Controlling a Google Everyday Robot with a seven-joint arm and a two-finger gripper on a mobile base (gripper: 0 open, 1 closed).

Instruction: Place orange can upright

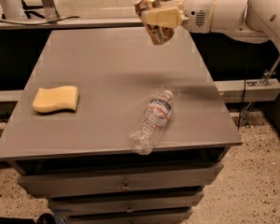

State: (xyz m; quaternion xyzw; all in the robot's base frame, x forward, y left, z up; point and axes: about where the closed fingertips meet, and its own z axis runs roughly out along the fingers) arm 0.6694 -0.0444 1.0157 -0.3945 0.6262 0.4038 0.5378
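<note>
The orange can (152, 31) is coppery with a silver top. It hangs tilted in the air above the far right part of the grey table (102, 73). My gripper (158, 17) is shut on the can, its cream fingers (159, 17) clamped across the can's body. The white arm reaches in from the right. The can's shadow falls on the table's middle right.
A clear plastic water bottle (152, 121) lies on its side near the table's front right. A yellow sponge (56, 99) lies at the left. Drawers (123, 186) sit below the tabletop. A low shelf runs behind the table.
</note>
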